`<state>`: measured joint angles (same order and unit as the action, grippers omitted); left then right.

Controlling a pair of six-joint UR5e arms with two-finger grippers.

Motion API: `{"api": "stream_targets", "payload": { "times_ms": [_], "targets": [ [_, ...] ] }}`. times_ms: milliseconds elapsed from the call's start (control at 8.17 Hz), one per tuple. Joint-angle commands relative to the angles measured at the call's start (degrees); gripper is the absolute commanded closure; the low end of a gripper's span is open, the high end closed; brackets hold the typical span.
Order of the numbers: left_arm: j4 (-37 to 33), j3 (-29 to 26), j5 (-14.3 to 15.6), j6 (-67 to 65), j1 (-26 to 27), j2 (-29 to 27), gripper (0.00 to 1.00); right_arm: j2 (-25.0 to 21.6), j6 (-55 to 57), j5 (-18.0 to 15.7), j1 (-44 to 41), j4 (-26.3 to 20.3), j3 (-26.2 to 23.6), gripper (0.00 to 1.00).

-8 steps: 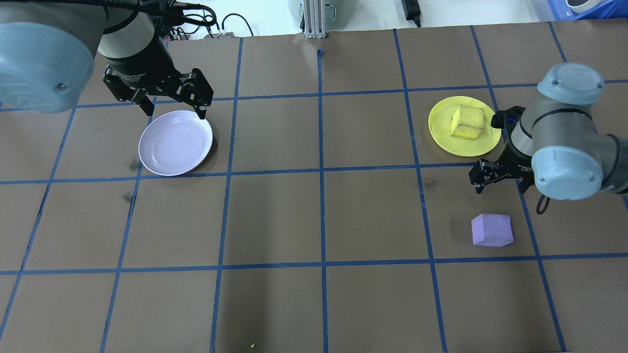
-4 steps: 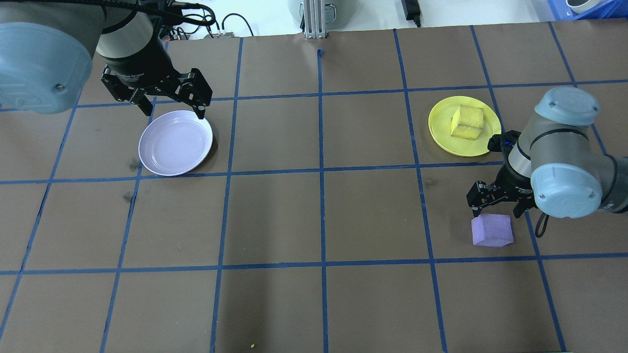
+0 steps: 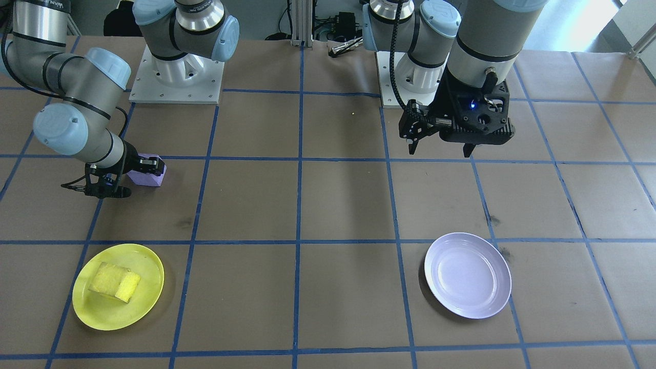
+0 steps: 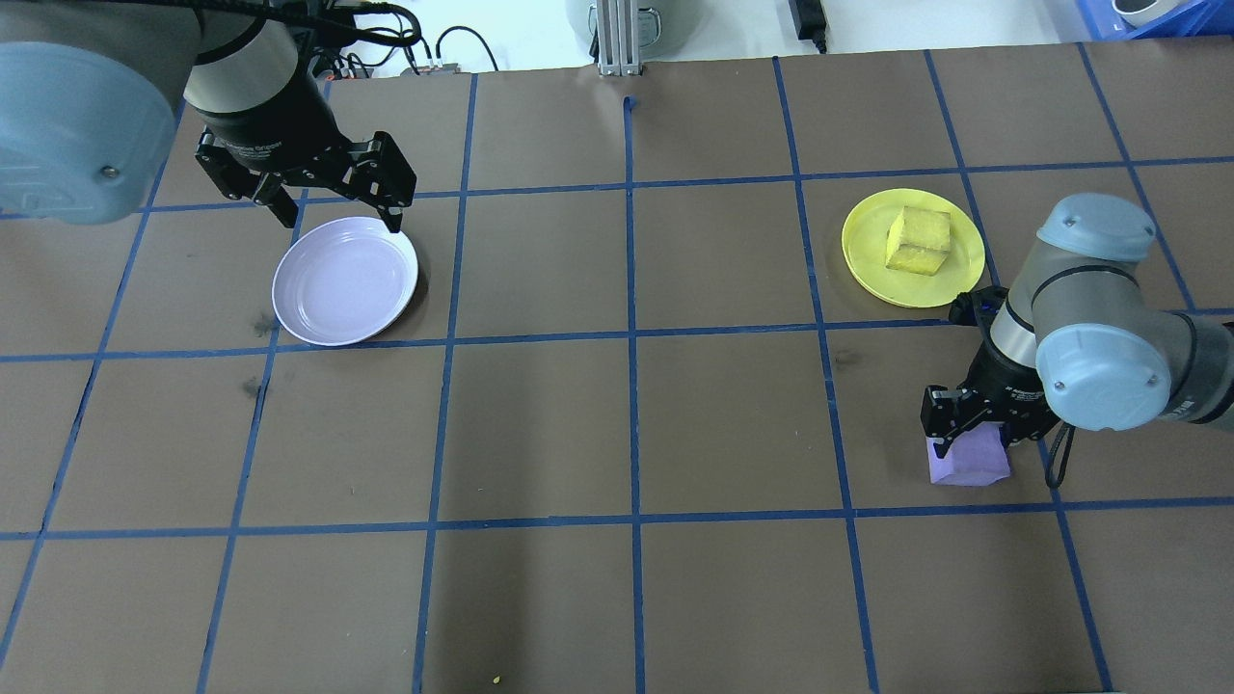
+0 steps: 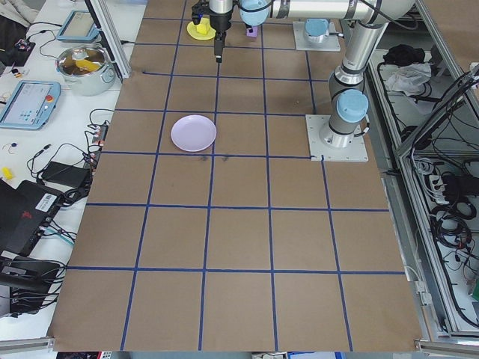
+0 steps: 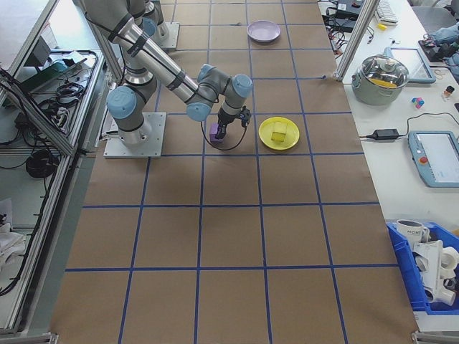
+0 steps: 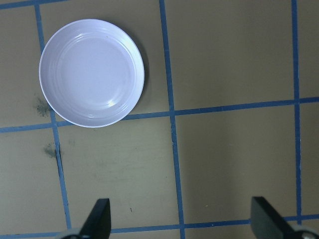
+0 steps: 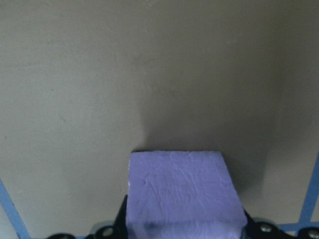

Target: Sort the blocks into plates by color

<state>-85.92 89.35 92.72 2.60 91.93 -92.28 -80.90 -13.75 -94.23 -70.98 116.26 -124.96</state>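
Purple block [image 4: 969, 461] resting on brown table paper [image 4: 617, 434], in the square nearer the robot than the yellow plate [image 4: 913, 248]. Right gripper [image 4: 972, 424] lowered directly over it, fingers apart and straddling the block; contact with its sides not confirmable. Seen from right wrist camera, block [image 8: 183, 191] filling the gap between the finger bases, flat on the paper. Front camera: block [image 3: 147, 176] partly hidden behind gripper [image 3: 130, 177].

Yellow block [image 4: 919, 240] lying inside the yellow plate, tilted on one edge. In the front camera: same block [image 3: 115, 282] within plate [image 3: 118, 293].

Lavender plate [image 4: 344, 280] well apart on the opposite side of the table, nothing in it. Left gripper [image 4: 333, 207] raised above its far rim, fingers spread wide, holding nothing. From left wrist camera: plate [image 7: 91, 73] ahead of both fingertips [image 7: 98, 218].
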Motion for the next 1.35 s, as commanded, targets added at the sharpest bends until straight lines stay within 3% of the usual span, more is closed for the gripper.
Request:
{"api": "stream_targets", "payload": {
  "times_ms": [0, 122, 367, 490, 612, 857, 980, 1224],
  "targets": [
    [0.2, -0.5, 0.1, 0.0, 0.0, 0.1, 0.0, 0.3, 0.9, 0.2, 0.0, -5.1, 1.9, 0.65],
    [0.3, -0.5, 0.0, 0.0, 0.0, 0.1, 0.0, -0.3, 4.1, 0.7, -0.5, -6.6, 3.6, 0.63],
    [0.3, -0.5, 0.1, 0.0, 0.0, 0.3, 0.0, -0.3, 15.8, 6.7, -7.6, -13.3, 9.6, 0.61],
    [0.3, -0.4, 0.1, 0.0, 0.0, 0.3, 0.0, 0.3, 24.1, 9.0, -14.1, -13.6, 11.0, 0.6],
    [0.3, -0.2, 0.0, 0.0, 0.1, 0.2, 0.0, 0.5, 31.5, 12.5, -19.3, -12.9, 11.7, 0.6],
    [0.3, -0.2, -0.5, -0.1, 0.0, 0.3, 0.0, 1.5, 42.6, 16.2, -28.0, -12.6, 14.6, 0.6],
    [0.3, -0.5, 0.2, 0.0, 0.4, -0.3, 0.0, 3.1, 48.5, 18.4, -32.6, -11.1, 17.2, 0.6],
    [0.3, 0.0, 0.2, -0.7, 0.4, 0.3, 0.0, 9.7, 60.8, 19.8, -39.9, -5.7, 22.7, 0.54]
  ]
}}
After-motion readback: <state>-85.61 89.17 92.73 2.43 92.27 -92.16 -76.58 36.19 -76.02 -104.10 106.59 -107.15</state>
